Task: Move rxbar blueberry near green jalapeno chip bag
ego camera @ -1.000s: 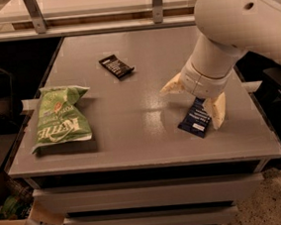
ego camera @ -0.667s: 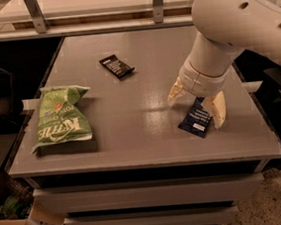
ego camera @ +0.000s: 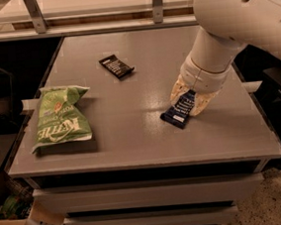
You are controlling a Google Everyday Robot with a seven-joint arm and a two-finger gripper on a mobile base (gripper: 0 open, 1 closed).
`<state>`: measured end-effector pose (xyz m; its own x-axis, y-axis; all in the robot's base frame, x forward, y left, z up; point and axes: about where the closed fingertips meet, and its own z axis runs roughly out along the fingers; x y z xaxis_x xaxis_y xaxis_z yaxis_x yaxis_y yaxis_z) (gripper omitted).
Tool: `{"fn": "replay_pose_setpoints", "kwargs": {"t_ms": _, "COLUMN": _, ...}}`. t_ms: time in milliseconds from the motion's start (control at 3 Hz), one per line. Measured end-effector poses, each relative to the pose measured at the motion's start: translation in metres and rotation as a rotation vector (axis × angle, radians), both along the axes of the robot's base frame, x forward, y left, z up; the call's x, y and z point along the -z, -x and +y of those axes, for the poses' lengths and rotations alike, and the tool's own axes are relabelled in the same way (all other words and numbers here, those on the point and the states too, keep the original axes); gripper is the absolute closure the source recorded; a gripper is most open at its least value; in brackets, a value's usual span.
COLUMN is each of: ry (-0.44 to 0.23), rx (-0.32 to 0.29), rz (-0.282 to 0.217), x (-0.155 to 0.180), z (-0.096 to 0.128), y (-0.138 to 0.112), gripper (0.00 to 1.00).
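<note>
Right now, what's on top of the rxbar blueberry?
The gripper sits over the far end of the rxbar blueberry, hiding that part. The near end, with its white patch, shows uncovered. Nothing else is on it. Contact under the gripper cannot be seen.

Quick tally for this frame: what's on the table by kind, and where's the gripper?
Chip bags: 1, the green bag at left.
Snack bars: 2, the blue bar and the black bar.
Total: 3 on the table.
Gripper: down at the blue bar, right side.
</note>
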<state>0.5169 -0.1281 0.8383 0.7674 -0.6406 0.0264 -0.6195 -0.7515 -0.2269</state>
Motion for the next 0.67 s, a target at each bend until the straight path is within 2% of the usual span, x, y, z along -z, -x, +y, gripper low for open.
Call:
{"fn": "replay_pose_setpoints", "kwargs": {"t_ms": 333, "ry": -0.012, "rx": 0.014, "rz": 0.002, "x": 0.0026, "z": -0.0007, "y": -0.0088, "gripper": 1.0}}
{"fn": "replay_pose_setpoints", "kwargs": {"t_ms": 667, "ry": -0.023, "rx": 0.022, "rz": -0.008, "x": -0.0019, "z": -0.0018, "y": -0.0136, "gripper": 1.0}}
